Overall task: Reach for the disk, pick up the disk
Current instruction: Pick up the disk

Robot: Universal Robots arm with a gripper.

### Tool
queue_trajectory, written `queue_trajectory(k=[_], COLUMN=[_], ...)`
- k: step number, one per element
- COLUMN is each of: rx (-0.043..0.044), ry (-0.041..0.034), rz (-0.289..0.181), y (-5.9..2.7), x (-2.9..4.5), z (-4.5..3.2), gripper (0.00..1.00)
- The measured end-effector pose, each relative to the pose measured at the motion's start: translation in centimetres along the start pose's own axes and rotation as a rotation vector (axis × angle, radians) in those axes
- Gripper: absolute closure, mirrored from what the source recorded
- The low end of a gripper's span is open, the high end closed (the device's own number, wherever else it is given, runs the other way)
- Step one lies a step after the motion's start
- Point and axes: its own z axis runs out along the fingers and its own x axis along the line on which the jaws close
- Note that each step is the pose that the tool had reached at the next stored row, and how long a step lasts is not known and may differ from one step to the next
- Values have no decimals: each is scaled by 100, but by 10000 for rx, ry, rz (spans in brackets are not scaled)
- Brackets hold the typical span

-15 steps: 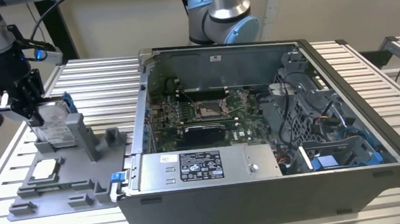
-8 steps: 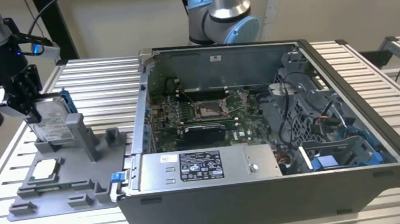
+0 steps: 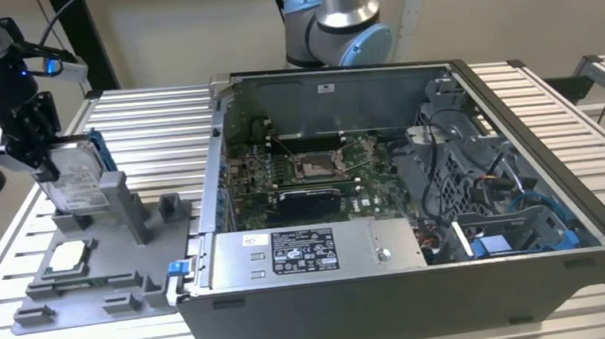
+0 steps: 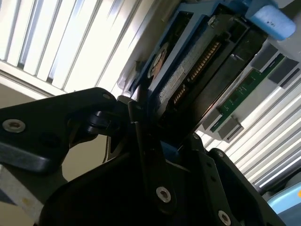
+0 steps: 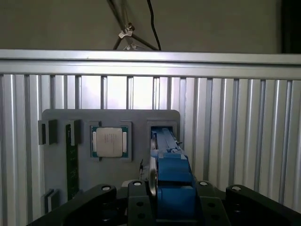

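My gripper (image 3: 37, 152) is clamped on the disk (image 3: 74, 184), at the exterior view's left, above the grey stand (image 3: 98, 292). The disk stands on edge there, its white label facing that camera and its blue rail (image 3: 99, 156) on the side toward the case (image 3: 419, 305). Its lower edge is down at the stand, just beside the tall post (image 3: 116, 200). I cannot tell whether it rests in its slot or hangs just clear of it. In the first wrist view I look along the disk's thin edge and blue rail, with my black fingers (image 5: 136, 200) close against it on either side, one on each flat face. The far end of the rail lines up with the stand's slot. Just beside that slot the chip (image 5: 109, 141) lies flat in its own square recess, well apart from my fingers. A green memory stick (image 5: 70, 160) sits in the stand on the chip's other side. In the second wrist view the disk's end, with its row of gold contacts (image 4: 200, 63), rises out from between my fingers, tilted across the picture. The stand rests on the slatted metal table (image 3: 150, 124), just beside the case, which lies open with its board (image 3: 314, 169) showing.
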Motion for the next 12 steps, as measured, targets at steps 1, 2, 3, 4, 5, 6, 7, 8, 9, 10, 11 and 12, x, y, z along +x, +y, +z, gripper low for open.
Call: queue_trajectory(k=[1,2,3,4,5,6,7,8,9,10,11,12], rx=[1,1,1,0,1,0,0,0,0,0,0,0], ry=[-1,-1,-1,-1,-1,-1,0,0,0,0,0,-1], rz=[0,0,0,0,1,0,0,0,0,0,0,0], y=[0,0,1,1,1,1,1,2,2,2,2,2], x=[0,0,0,0,1,1,1,1,2,2,2,2], z=[-14,-29,-45,-62,-76,-94,-111,-130,-148,-166,-185,-203], gripper=[100,100,100,100,100,100,100,100,100,100,100,100])
